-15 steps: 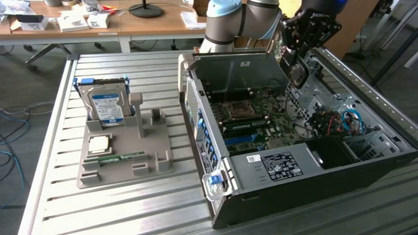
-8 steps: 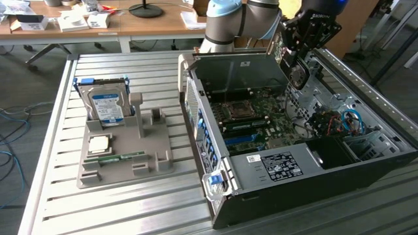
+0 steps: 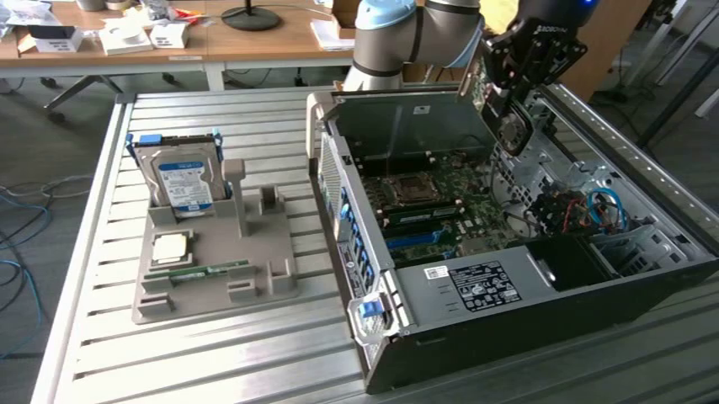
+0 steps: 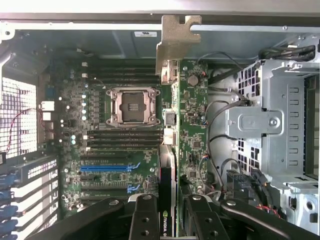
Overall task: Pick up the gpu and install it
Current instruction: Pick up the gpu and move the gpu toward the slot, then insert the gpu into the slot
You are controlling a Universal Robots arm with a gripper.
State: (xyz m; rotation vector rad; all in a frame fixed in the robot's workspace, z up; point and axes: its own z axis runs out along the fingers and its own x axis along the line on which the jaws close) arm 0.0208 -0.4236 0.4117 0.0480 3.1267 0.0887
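Observation:
My gripper [image 3: 503, 88] hangs over the far side of the open computer case [image 3: 483, 290], shut on the gpu [image 3: 509, 128]. The card hangs upright below the fingers, above the motherboard [image 3: 433, 198]. In the wrist view the gpu [image 4: 169, 165] shows edge-on, running from the black fingers [image 4: 145, 220] out to its grey metal end bracket [image 4: 177, 37]. It hovers over the motherboard [image 4: 125, 125] beside the empty processor socket [image 4: 132, 106]. The blue expansion slots [image 4: 107, 167] lie off to one side of the card. My gripper [image 4: 167, 212] clamps the card near its inner end.
On the slatted table at the exterior view's left stands a grey holder [image 3: 214, 278] with a blue-labelled hard drive [image 3: 183, 181], a processor [image 3: 171, 247] and a green memory stick [image 3: 208, 272]. A metal drive cage [image 4: 280, 125] and loose cables [image 3: 601, 206] crowd the case.

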